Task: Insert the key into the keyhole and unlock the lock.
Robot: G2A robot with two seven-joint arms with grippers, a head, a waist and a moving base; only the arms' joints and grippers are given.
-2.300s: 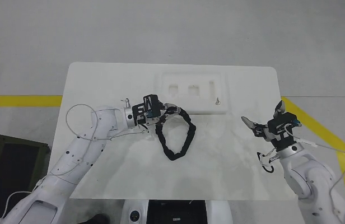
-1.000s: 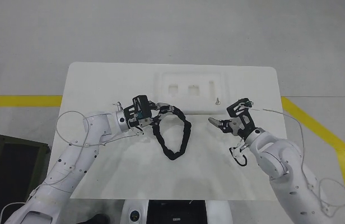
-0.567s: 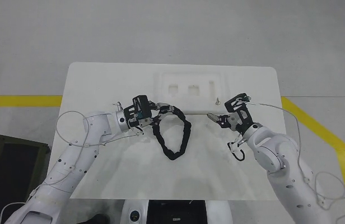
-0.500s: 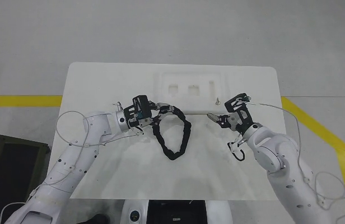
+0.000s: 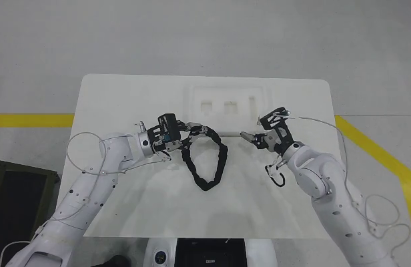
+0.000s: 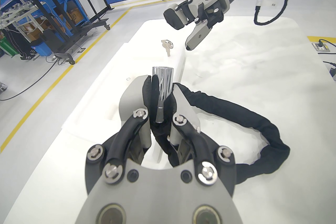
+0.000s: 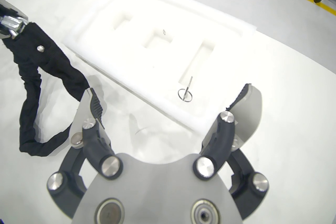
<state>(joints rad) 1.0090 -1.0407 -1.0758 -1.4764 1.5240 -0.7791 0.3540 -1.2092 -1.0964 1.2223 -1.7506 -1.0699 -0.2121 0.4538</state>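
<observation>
Top view: right gripper (image 5: 253, 134), jaws spread, hangs near the key (image 5: 259, 121) at centre-right. Left gripper (image 5: 191, 129) clamps the lock (image 5: 223, 157). Straddle key head squarely before closing.

white table (image 5: 125, 100) — foam tray (image 5: 227, 91), chain lock (image 5: 204, 183)

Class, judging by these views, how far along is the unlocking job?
Done: the left end effector is shut on the black fabric-sleeved chain lock at its chrome cylinder. In hand: the open right end effector hovers near the small silver key on the white foam tray. Left: grasp the key, insert, turn.
</observation>
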